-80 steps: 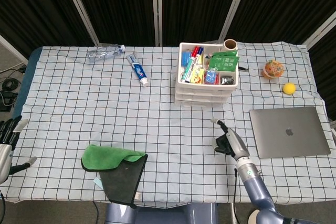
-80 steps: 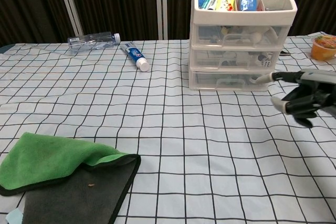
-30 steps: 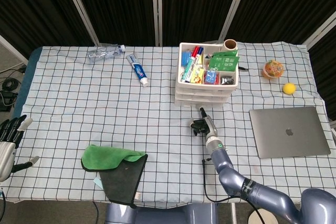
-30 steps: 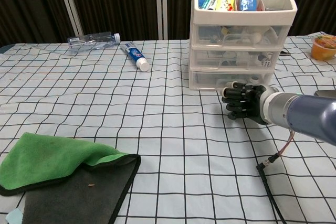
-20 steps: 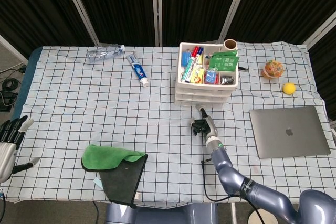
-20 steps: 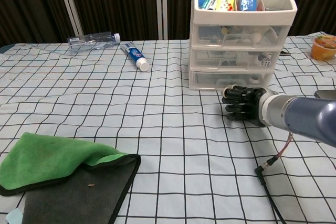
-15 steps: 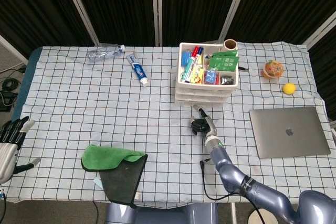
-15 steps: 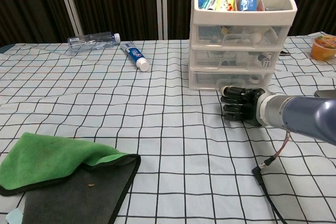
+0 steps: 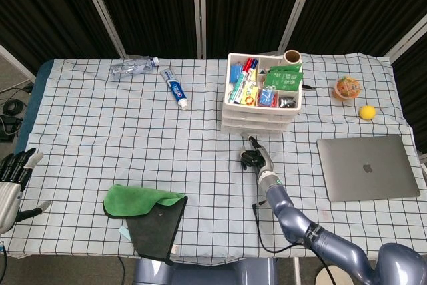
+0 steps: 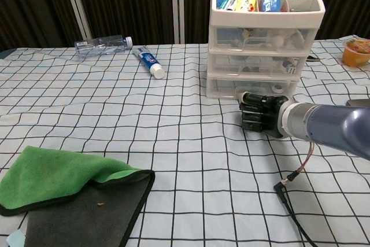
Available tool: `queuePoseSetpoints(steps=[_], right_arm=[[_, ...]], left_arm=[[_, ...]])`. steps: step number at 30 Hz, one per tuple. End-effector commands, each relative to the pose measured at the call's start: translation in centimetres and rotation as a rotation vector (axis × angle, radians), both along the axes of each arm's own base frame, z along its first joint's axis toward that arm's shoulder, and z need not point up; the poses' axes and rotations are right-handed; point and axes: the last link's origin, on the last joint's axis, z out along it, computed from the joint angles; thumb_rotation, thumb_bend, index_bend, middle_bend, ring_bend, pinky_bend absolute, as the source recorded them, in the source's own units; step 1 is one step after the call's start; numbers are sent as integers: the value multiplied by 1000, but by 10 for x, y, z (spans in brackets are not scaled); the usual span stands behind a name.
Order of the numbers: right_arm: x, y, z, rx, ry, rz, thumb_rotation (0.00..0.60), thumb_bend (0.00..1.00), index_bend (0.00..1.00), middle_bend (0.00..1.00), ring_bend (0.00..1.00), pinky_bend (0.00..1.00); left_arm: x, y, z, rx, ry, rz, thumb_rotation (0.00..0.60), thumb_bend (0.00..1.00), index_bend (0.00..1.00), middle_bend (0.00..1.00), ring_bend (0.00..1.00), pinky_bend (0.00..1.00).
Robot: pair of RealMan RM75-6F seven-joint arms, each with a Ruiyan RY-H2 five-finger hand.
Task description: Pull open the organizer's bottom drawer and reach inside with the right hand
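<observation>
Checked white cloth covers the tabletop [image 9: 100, 125], which carries everything else. Toward its right edge lies a closed silver laptop [image 9: 369, 167]. At the near left sits a green and dark grey cloth [image 9: 147, 213], partly folded over itself. Near the far middle stands the white three-drawer organizer [image 10: 263, 39], its open top tray crowded with markers and packets. Its bottom drawer [image 10: 248, 88] looks shut or nearly so. The right hand [image 10: 261, 113] is right at this drawer's front, dark fingers [image 10: 250, 112] curled in a clenched pose at the handle; I cannot tell whether they actually grip it. The left hand [image 9: 12, 179] hangs off the left table edge, fingers apart, holding nothing. Farther back lie a clear plastic bottle [image 9: 133, 67] and a toothpaste tube [image 9: 175, 88]. An orange cup [image 9: 347, 87] and a yellow ball [image 9: 367, 112] sit right of the organizer.
</observation>
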Motion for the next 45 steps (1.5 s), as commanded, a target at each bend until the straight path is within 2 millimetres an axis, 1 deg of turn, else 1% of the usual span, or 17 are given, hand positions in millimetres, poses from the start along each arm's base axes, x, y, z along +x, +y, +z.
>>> queuePoseSetpoints(steps=[1, 8, 16, 21, 28, 37, 45], right_arm=[[-1, -1, 0, -8, 2, -11, 600, 619, 162, 1000, 963, 817], [-1, -3, -1, -11, 13, -14, 600, 619, 164, 1000, 963, 817], [7, -4, -2, 1, 7, 13, 600, 622, 234, 1000, 963, 817], [12, -2, -4, 16, 3, 36, 600, 625, 248, 1000, 963, 817], [14, 5, -4, 41, -8, 55, 600, 626, 260, 1000, 963, 817], [16, 16, 1, 57, -20, 81, 600, 625, 272, 1000, 963, 817], [13, 31, 2, 90, -32, 96, 600, 625, 281, 1000, 963, 817]], left_arm=[[0, 0, 0, -1, 0, 0, 600, 0, 0, 0, 0, 0], [0, 0, -1, -7, 1, 0, 600, 0, 0, 0, 0, 0], [0, 0, -1, -10, 0, -1, 600, 0, 0, 0, 0, 0], [0, 0, -1, -12, 0, -1, 600, 0, 0, 0, 0, 0], [0, 0, -1, -14, 0, -3, 600, 0, 0, 0, 0, 0], [2, -1, -3, -21, 4, -11, 600, 0, 0, 0, 0, 0], [4, -3, -3, -20, 4, -16, 600, 0, 0, 0, 0, 0]])
